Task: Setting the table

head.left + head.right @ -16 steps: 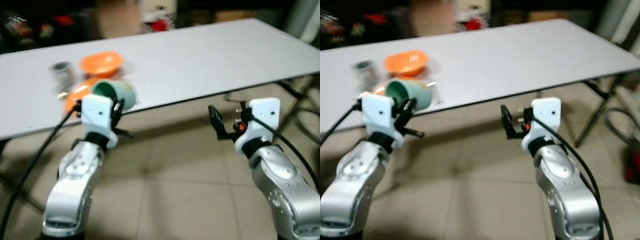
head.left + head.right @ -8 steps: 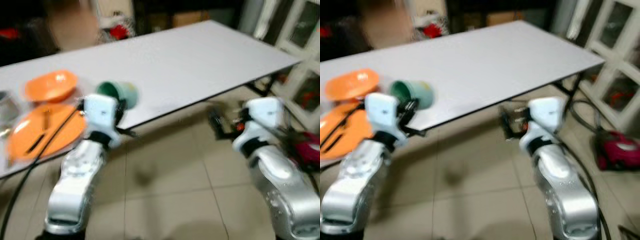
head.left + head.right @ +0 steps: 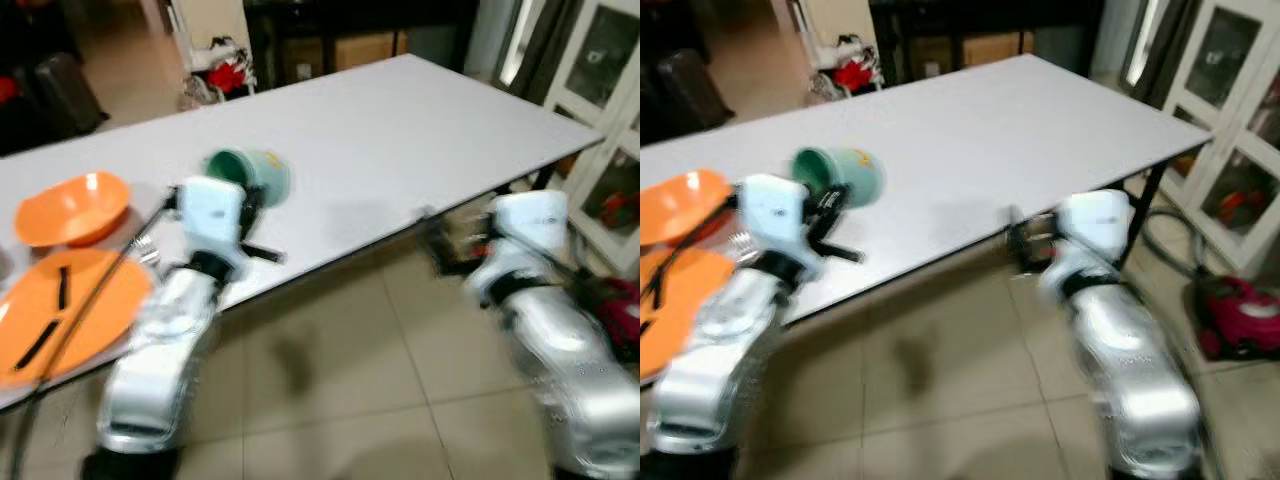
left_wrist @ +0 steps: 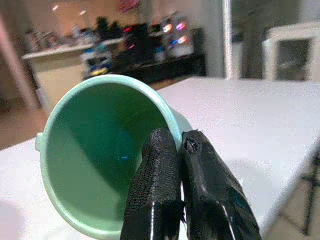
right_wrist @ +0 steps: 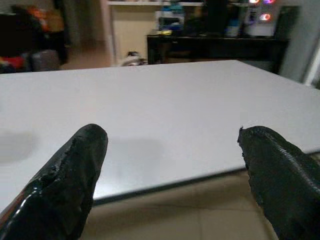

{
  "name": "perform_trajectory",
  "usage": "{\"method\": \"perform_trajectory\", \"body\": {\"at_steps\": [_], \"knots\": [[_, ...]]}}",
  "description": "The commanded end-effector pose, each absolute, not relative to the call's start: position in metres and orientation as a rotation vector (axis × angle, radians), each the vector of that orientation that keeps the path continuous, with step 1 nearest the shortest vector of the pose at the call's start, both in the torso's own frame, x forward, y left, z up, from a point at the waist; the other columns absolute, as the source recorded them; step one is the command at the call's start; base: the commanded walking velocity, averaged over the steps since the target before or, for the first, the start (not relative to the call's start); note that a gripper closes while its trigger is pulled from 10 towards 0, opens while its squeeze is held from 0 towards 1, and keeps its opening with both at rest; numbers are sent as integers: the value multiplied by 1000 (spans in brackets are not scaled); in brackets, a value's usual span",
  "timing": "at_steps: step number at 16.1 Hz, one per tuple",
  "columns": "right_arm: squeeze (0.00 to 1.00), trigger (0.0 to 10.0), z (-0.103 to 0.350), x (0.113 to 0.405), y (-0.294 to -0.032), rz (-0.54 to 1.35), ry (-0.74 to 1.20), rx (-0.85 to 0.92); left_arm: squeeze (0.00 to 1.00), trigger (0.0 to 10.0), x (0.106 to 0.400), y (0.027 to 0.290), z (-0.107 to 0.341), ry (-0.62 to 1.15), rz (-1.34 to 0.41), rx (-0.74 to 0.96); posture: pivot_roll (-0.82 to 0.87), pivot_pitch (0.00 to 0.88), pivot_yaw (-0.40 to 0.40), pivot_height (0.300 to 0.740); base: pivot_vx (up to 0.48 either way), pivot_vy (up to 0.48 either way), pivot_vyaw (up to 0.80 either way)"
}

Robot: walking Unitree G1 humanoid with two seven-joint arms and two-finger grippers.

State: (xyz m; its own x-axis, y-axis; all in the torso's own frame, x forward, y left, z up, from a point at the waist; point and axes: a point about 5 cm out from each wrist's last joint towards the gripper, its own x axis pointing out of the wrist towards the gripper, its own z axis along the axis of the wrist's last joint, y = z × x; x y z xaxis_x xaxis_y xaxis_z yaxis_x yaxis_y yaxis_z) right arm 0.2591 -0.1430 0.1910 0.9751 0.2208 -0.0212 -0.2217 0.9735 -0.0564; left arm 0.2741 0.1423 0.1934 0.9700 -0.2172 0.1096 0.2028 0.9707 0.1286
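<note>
The left gripper (image 4: pixel 180 165) has its two black fingers pinched together on the rim of a green cup (image 4: pixel 95 150). One finger is inside the cup and one is outside. The cup lies on its side in the air, just over the near part of the white table (image 3: pixel 400 120), with its open mouth facing back toward the robot. The left arm is bent and lifted up in front of the robot.

The right gripper (image 5: pixel 170 165) has its fingers (image 5: pixel 75 170) wide apart and holds nothing. It is raised well above the table, by the near edge, and the right arm is bent too.

On the table, off to the robot's left, there is an orange bowl (image 3: pixel 70 207). Next to it is an orange plate (image 3: pixel 70 310) with dark sticks (image 3: pixel 62 287) lying on it. The floor (image 3: pixel 330 400) has pale tiles. White doors with glass panes (image 3: pixel 1230 80) stand on the right. Past the table the room is dark, with a low cupboard. No words can be read anywhere.
</note>
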Motion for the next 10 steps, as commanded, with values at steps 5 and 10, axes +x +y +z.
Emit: {"method": "perform_trajectory", "body": {"at_steps": [5, 10], "knots": [[0, 10000, 191, 258, -144, 213, 9, -68, 0, 10000, 276, 140, 196, -138, -218, 125, -114, 34, 80, 740, 375, 0, 0], [0, 10000, 190, 263, -143, 236, 11, -80, 0, 10000, 277, 141, 197, -143, -203, 127, -105, 23, 59, 740, 375, 0, 0]]}}
